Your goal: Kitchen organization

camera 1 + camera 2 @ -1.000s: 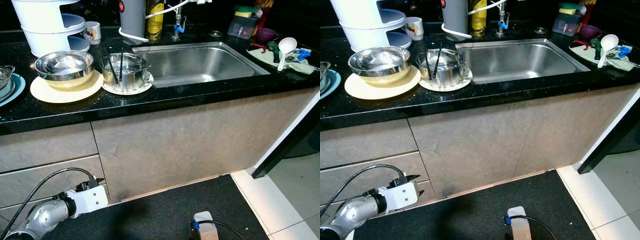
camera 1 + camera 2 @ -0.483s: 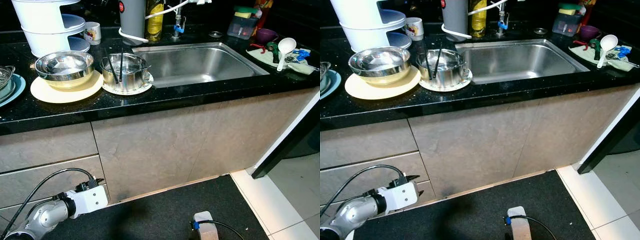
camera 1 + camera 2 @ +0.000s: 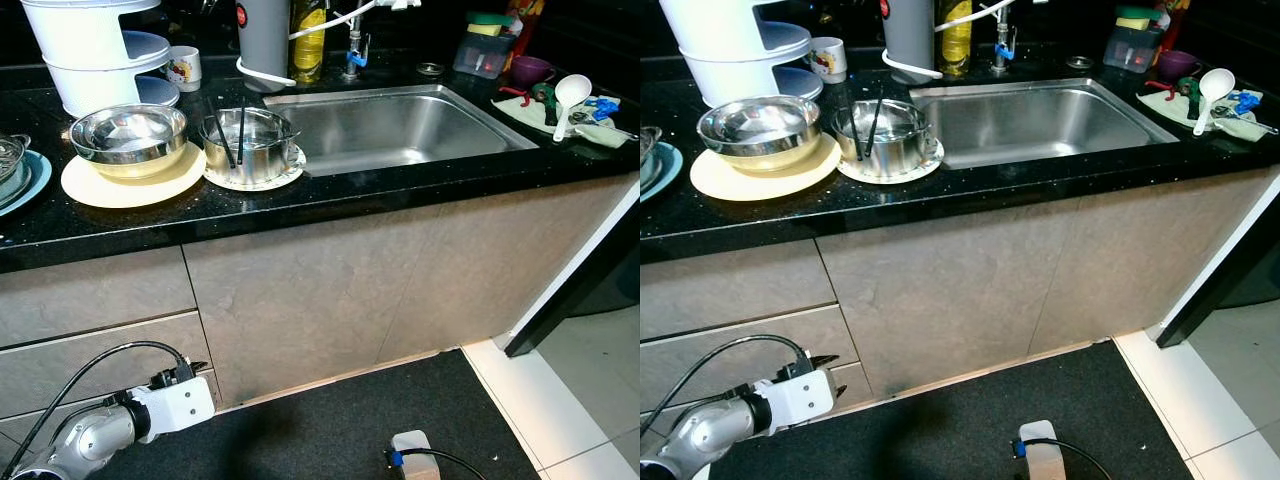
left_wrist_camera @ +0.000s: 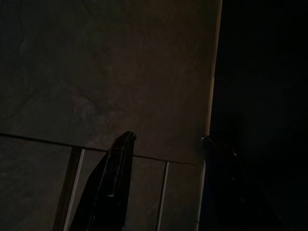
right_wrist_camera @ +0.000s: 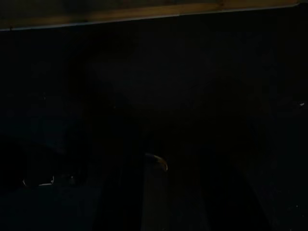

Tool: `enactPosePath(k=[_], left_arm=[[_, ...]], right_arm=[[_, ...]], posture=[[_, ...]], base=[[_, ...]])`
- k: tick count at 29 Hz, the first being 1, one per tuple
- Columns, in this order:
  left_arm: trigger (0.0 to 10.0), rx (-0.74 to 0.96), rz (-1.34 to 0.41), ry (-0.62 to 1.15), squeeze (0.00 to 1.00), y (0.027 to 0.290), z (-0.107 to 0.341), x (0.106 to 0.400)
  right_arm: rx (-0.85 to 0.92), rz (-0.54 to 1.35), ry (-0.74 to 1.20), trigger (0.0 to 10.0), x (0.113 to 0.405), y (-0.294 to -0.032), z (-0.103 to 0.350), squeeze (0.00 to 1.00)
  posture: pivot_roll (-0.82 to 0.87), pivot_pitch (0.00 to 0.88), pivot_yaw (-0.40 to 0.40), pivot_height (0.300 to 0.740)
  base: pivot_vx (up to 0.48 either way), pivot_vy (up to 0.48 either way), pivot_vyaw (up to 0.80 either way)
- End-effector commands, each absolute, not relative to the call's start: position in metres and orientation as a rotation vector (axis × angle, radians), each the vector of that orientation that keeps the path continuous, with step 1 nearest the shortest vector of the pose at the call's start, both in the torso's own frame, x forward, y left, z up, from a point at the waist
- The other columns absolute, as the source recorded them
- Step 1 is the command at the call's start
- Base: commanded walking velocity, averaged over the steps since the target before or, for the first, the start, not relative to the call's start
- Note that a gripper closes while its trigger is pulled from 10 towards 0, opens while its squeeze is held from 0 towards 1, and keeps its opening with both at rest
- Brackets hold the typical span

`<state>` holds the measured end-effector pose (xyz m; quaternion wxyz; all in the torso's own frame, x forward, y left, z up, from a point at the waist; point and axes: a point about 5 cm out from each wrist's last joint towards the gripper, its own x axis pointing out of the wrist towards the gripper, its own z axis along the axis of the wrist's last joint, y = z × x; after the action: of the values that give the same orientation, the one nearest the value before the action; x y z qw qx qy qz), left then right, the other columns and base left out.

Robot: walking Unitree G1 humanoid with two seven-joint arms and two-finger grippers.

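Note:
On the black counter [image 3: 330, 195] a steel bowl [image 3: 128, 132] rests on a yellow plate [image 3: 120, 180]. Beside it a steel pot [image 3: 250, 142] with black chopsticks [image 3: 240, 128] stands on a white plate. The steel sink [image 3: 395, 125] lies to their right. My left arm [image 3: 165, 408] hangs low by the drawer fronts. My left gripper [image 4: 168, 139] is open, with nothing between its fingers, facing the cabinet front. My right arm's wrist [image 3: 412, 445] hangs idle over the dark mat; its view is nearly black.
A white stacked container [image 3: 90, 45], mug [image 3: 183, 66], grey kettle [image 3: 265, 35] and oil bottle [image 3: 310, 40] line the back. At right a white spoon [image 3: 570, 98] lies on a cloth, by a purple bowl [image 3: 530, 68] and plastic box [image 3: 485, 52]. White floor tiles [image 3: 590, 390] border the mat.
Both arms have sunk slightly lower in the picture. The items on the counter hold their places.

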<state>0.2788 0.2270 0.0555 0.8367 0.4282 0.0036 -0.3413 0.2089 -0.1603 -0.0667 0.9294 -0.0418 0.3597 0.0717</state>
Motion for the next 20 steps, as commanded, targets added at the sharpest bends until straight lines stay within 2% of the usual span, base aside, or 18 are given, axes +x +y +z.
enactPosePath(k=[1,5,13,14,15,16,19,20], left_arm=[[10.0,0.912,-0.764,0.015,0.0,0.223,0.049,0.273],[10.0,0.917,-0.821,-0.011,0.0,0.216,0.05,0.271],[10.0,0.894,-0.788,0.016,0.0,0.219,0.048,0.273],[10.0,0.803,-0.727,0.066,0.0,0.219,0.046,0.277],[10.0,0.634,-0.632,0.119,0.0,0.214,0.045,0.285],[10.0,0.576,-0.6,0.125,0.0,0.209,0.046,0.289],[10.0,0.541,-0.572,0.1,0.0,0.201,0.05,0.294],[10.0,0.47,-0.524,0.111,0.0,0.166,0.054,0.301]], right_arm=[[-0.08,0.14,0.752,10.0,0.206,-0.163,-0.069,0.0],[-0.08,0.139,0.753,10.0,0.206,-0.163,-0.068,0.0],[-0.072,0.126,0.758,10.0,0.203,-0.164,-0.07,0.0],[-0.072,0.123,0.759,10.0,0.202,-0.164,-0.071,0.0],[-0.071,0.119,0.761,10.0,0.2,-0.165,-0.071,0.0],[-0.071,0.117,0.761,10.0,0.2,-0.166,-0.072,0.0],[-0.071,0.115,0.762,10.0,0.199,-0.167,-0.072,0.0],[-0.071,0.111,0.764,10.0,0.199,-0.168,-0.072,0.0]], posture=[[-0.05,0.15,-0.046,0.74],[-0.05,0.152,-0.046,0.74],[-0.06,0.155,-0.036,0.74],[-0.06,0.157,-0.033,0.74],[-0.06,0.16,-0.031,0.74],[-0.06,0.16,-0.031,0.74],[-0.06,0.161,-0.03,0.74],[-0.06,0.161,-0.022,0.74]], base=[[0.0,0.0,0.0],[0.0,0.0,0.0],[0.0,0.0,0.0],[0.0,0.0,0.0],[0.0,0.0,0.0],[0.0,0.0,0.0],[0.0,0.0,0.0],[0.0,0.0,0.0]])
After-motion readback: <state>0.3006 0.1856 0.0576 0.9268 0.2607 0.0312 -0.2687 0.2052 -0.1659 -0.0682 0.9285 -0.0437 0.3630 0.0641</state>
